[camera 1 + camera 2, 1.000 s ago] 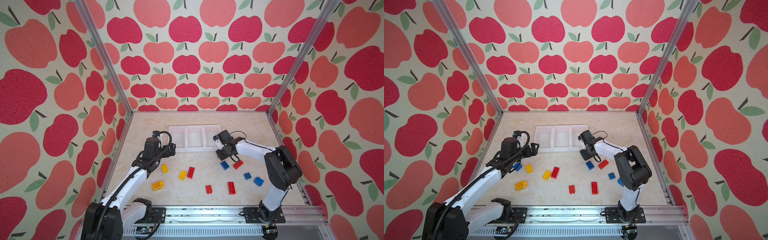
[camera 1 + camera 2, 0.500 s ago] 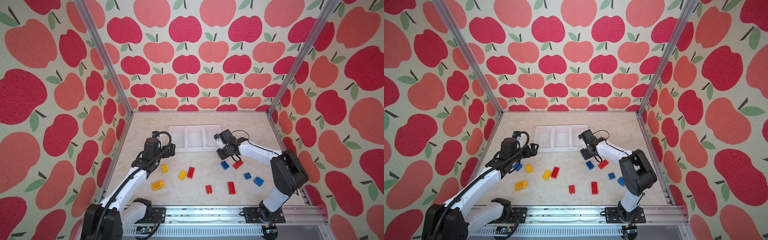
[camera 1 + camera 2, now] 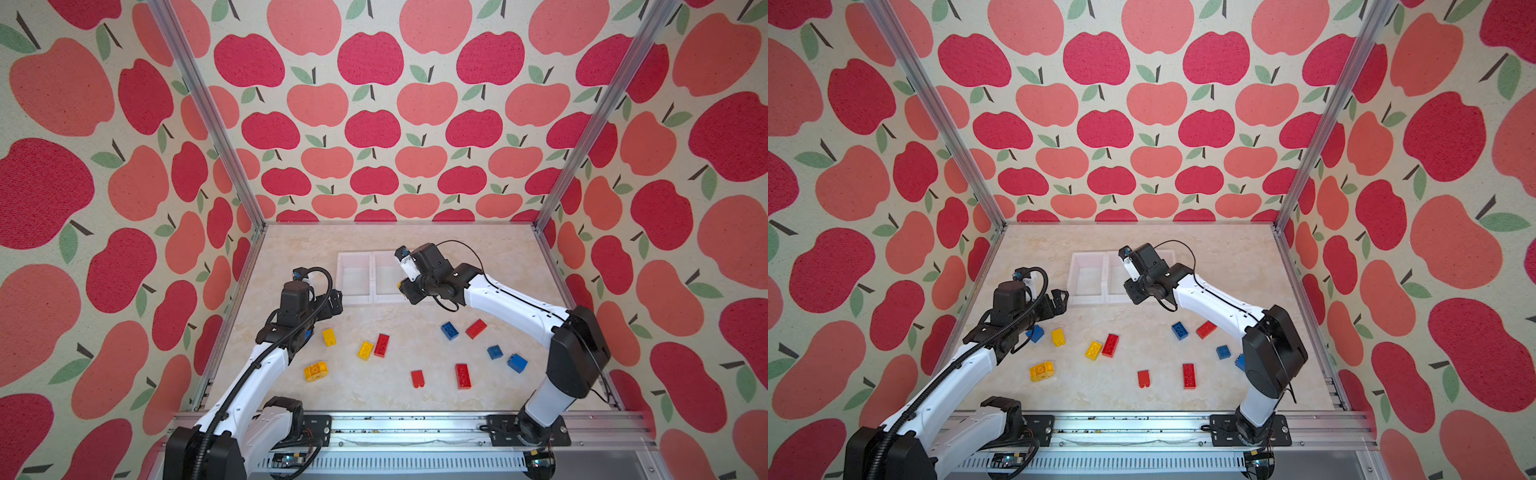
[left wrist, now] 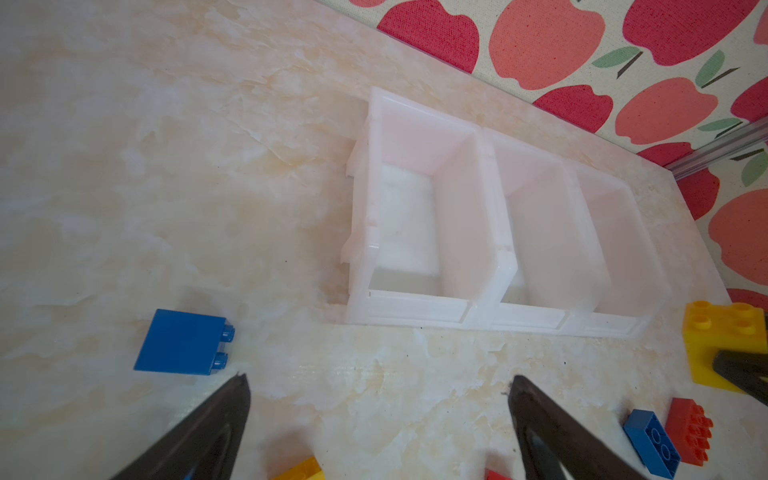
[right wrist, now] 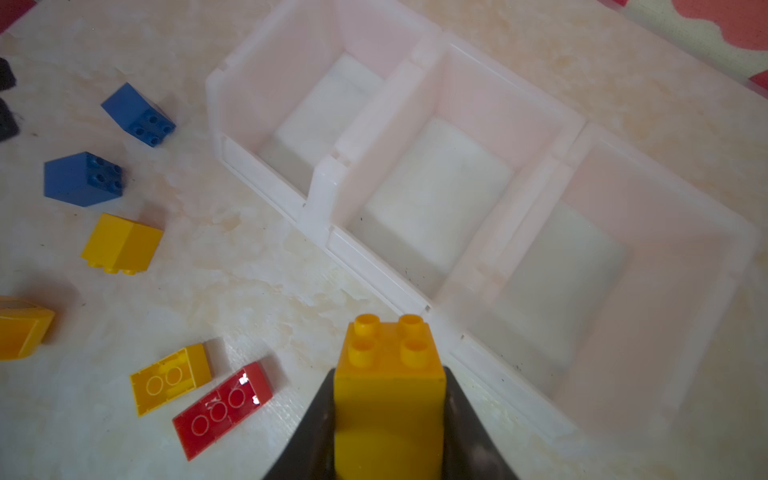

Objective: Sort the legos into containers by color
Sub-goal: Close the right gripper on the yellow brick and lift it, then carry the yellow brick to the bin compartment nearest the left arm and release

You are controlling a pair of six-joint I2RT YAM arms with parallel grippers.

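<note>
The containers (image 3: 355, 296) are three joined white bins at mid-table; all three show empty in the right wrist view (image 5: 374, 266). In both top views my right arm covers the right-hand bin. My right gripper (image 3: 405, 286) (image 5: 388, 374) is shut on a yellow lego (image 5: 388, 386), studs outward, above the bins' front wall. My left gripper (image 3: 336, 299) (image 4: 378, 380) stands open over bare table, left of the bins' front corner. A blue lego (image 4: 180, 343) lies beside its finger. Loose legos lie in front: yellow (image 3: 328, 336), red (image 3: 381, 345), blue (image 3: 449, 331).
More bricks lie toward the front: a rounded yellow one (image 3: 315, 371), two red ones (image 3: 463, 375), two blue ones (image 3: 517, 363) close to my right arm's upright link. Apple-print walls and metal posts (image 3: 540, 224) close in the table.
My right gripper has carried the yellow lego left and away from the front, up to the bins' front wall. My left arm has moved a little to the left, away from the bins.
</note>
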